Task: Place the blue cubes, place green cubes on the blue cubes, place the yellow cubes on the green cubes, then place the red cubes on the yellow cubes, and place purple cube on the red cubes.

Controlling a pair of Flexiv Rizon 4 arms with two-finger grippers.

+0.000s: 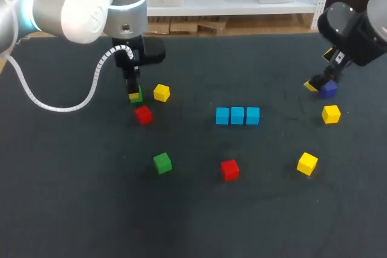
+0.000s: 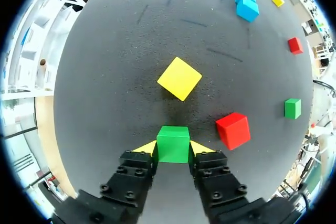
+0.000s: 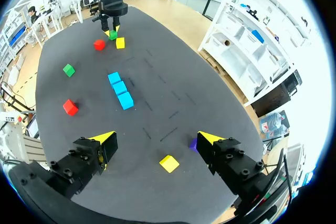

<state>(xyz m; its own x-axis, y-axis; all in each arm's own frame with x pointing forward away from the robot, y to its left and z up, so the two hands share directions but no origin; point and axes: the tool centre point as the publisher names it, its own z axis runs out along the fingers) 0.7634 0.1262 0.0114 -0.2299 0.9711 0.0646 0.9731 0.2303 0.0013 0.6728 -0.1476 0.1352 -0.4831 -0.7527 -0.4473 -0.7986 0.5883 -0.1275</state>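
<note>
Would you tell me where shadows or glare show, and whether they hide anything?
Head view: the left arm's white shell gleams; cubes throw faint shadows. Left wrist view: a shadow lies on the table between the green cube in the left gripper and the yellow cube, hiding nothing. Right wrist view: a finger of the right gripper, not shade, partly covers the purple cube.

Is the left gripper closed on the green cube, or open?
Shut. The left gripper has both yellow fingertips against opposite sides of the green cube.
</note>
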